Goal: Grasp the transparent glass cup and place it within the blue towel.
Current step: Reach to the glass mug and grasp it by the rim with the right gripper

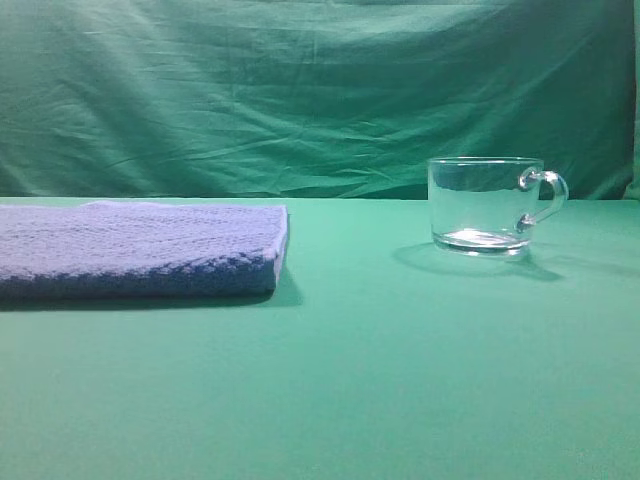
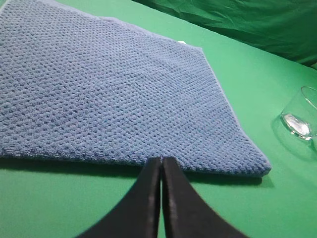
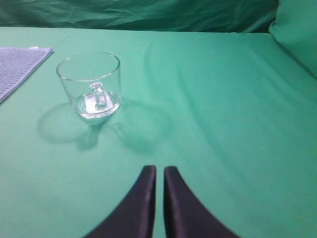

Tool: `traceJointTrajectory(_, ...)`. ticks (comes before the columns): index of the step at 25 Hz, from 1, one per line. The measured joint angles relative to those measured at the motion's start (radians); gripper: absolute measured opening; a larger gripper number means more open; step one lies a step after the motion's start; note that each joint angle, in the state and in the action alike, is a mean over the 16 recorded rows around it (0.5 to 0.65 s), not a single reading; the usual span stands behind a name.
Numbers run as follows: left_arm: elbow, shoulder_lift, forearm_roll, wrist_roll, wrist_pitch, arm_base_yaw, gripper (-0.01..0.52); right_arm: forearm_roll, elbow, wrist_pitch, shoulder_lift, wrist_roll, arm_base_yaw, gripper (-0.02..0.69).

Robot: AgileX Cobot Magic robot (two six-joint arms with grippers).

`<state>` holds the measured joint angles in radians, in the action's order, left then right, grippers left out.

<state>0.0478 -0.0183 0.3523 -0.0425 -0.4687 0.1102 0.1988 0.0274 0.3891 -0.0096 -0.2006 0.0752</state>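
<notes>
Right tool point(image 3: 159, 171) closed, short of cup point(image 3: 91, 87)

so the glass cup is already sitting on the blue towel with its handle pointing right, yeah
Not quite. The cup stands on the green table, off to the right of the towel and apart from it, as the exterior high view shows. Its handle does point right.

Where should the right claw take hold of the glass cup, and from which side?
Probably the rim wall. The glass cup stands upright with its mouth open, apart from the blue towel. In the right wrist view its handle faces the right claw, so come down from above, one finger inside, beside the handle. The claw looks shut; open it first.
</notes>
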Motion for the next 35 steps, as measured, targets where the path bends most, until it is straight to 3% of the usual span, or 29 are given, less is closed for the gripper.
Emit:
traceJointTrajectory(27,0.000,0.000,0.000,0.000,0.000,0.000,0.000,0.000,0.000,-0.004,0.000,0.000,0.000,0.048)
traceJointTrajectory(35,0.000,0.000,0.000,0.000,0.000,0.000,0.000,0.029,0.000,-0.119,0.000,-0.001,0.000,0.048)
